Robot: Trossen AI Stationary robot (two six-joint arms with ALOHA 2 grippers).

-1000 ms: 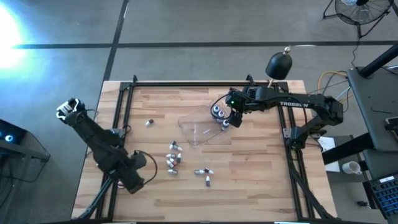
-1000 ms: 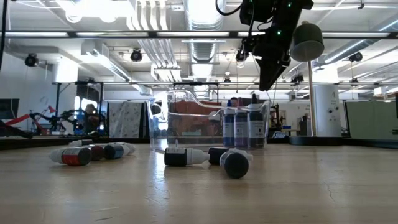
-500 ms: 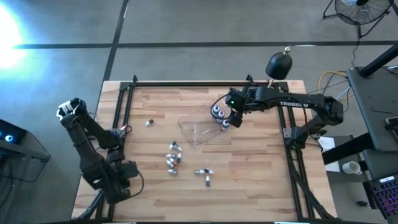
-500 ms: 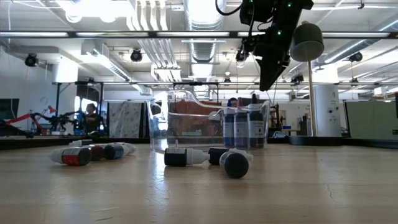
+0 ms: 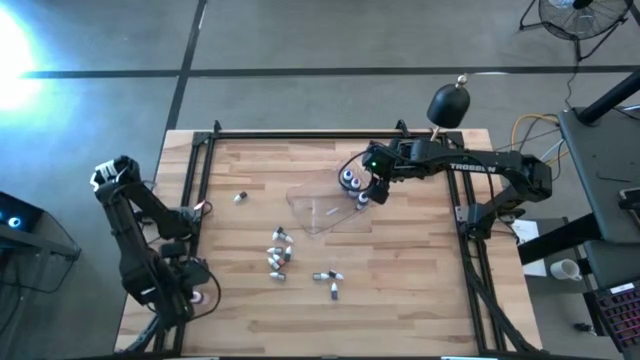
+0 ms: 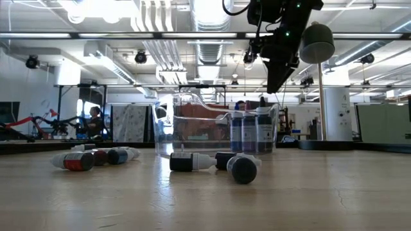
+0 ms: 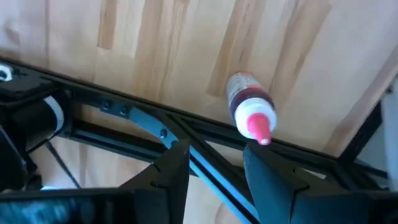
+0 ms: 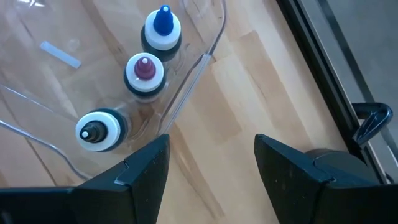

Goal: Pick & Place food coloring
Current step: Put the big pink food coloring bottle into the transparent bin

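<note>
Three food coloring bottles [image 8: 144, 70] stand upright in the far right corner of the clear tray [image 5: 322, 212]. My right gripper [image 8: 211, 163] hovers open above that corner, also seen in the high view [image 5: 366, 190]. Several more bottles lie on the wood, in a cluster [image 5: 279, 253], a pair [image 5: 328, 281] and a single [image 5: 240, 197]. My left gripper [image 7: 216, 152] hangs open over the table's near left corner [image 5: 190, 297], pointing down. On the wood beyond its fingertips is a dark red bottle with a pink tip [image 7: 249, 109]; nothing sits between the fingers.
A black frame rail [image 7: 143, 121] runs under my left gripper along the table's left side. A black domed lamp [image 5: 448, 103] stands at the far right edge. In the low view, lying bottles [image 6: 192, 162] sit in front of the tray [image 6: 205, 131].
My left arm has swung toward the table's left edge, carrying its gripper from the near-left wood out over the frame rail, and the gripper has rolled about its own axis. Its finger gap has not changed.
</note>
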